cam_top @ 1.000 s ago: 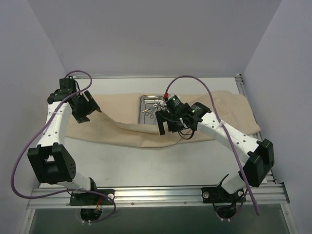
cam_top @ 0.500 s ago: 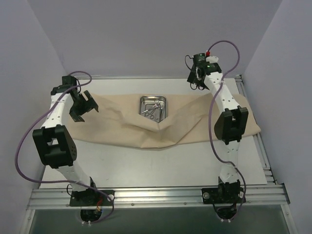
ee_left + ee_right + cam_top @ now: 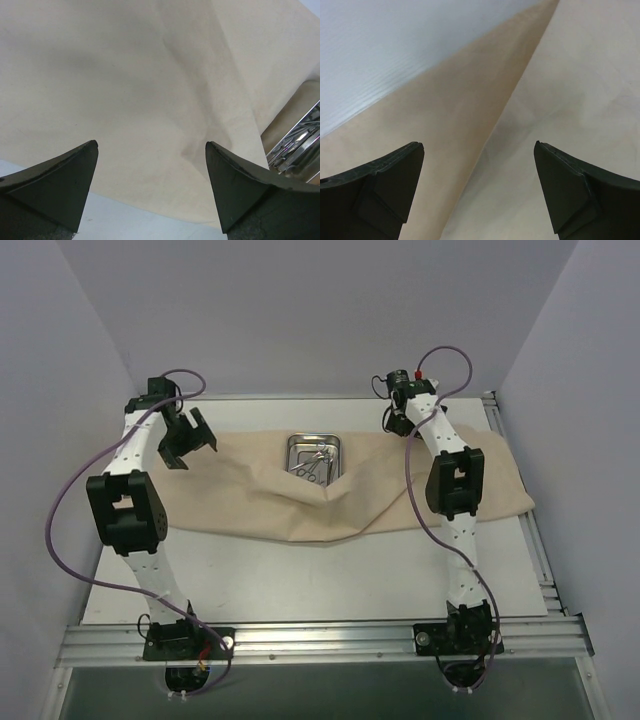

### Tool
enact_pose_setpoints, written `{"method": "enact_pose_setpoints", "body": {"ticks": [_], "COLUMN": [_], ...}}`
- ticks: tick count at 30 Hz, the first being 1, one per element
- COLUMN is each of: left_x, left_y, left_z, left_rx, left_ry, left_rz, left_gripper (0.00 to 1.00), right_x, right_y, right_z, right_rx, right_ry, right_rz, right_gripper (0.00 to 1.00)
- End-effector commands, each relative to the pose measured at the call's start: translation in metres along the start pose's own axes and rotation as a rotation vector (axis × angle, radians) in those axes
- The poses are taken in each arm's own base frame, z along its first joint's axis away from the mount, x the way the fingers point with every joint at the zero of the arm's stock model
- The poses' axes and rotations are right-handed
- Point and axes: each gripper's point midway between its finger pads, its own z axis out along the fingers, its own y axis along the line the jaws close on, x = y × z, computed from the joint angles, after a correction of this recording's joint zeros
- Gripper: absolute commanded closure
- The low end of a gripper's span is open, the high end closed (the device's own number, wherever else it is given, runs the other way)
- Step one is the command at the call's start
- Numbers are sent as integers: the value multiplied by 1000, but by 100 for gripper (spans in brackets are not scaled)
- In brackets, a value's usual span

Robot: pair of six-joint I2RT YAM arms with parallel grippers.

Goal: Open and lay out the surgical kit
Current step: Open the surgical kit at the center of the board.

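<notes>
The beige wrapping cloth (image 3: pixel 240 505) lies spread across the table, with a raised fold just in front of the steel tray (image 3: pixel 316 443). The tray sits mostly uncovered at the back centre and holds several silver forceps (image 3: pixel 313 467). My left gripper (image 3: pixel 190 440) is open and empty above the cloth's back left part. Its wrist view shows cloth (image 3: pixel 125 90) below the gripper (image 3: pixel 150 143) and the tray's edge (image 3: pixel 300 145) at the right. My right gripper (image 3: pixel 398 420) is open and empty over the cloth's back edge. Its wrist view shows a cloth crease (image 3: pixel 560 100) below the gripper (image 3: pixel 478 145).
The white table (image 3: pixel 300 580) shows in front of the cloth, with a metal rail (image 3: pixel 320 640) along the near edge. Grey walls enclose the left, back and right. Purple cables loop off both arms. In the right wrist view, bare table (image 3: pixel 380 50) lies beyond the cloth's edge.
My right arm swung from over the tray to the back of the table, right of the tray. My left arm stretched farther back. The tray now shows mostly uncovered.
</notes>
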Motion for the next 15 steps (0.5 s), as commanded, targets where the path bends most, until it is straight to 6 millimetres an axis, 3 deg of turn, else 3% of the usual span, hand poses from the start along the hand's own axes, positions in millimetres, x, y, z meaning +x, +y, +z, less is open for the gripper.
{"method": "enact_pose_setpoints", "body": {"ticks": [1, 5, 6, 8, 9, 11, 12, 13, 14, 15], "left_x": [-4, -5, -4, -5, -4, -1, -1, 1, 8, 11], "left_y": [-23, -30, -30, -29, -29, -32, -35, -37, -42, -40], "left_z": [-10, -7, -2, 1, 4, 7, 10, 12, 14, 21], "left_rx": [46, 64, 59, 51, 46, 45, 52, 55, 52, 36], "left_ry": [-21, -17, -5, 2, 11, 20, 23, 31, 54, 71], "left_rz": [5, -1, 0, 6, 9, 18, 22, 23, 26, 20], "left_gripper": [1, 1, 5, 4, 3, 3, 4, 5, 5, 6], "right_x": [-6, -3, -3, -6, -11, -4, -17, 2, 1, -7], "right_y": [-33, -41, -42, -48, -51, -59, -62, -67, -66, -72], "right_z": [-15, -6, -6, -6, -15, -22, -43, -41, -47, -69], "right_rx": [86, 87, 83, 75, 54, 55, 9, 7, -22, -63], "right_ry": [-13, 16, 21, 31, 23, 34, -10, 31, 16, -18], "right_rz": [25, 53, 57, 65, 71, 53, 85, 64, 81, 105], "right_gripper": [3, 26, 61, 87, 100, 100, 100, 100, 100, 100]}}
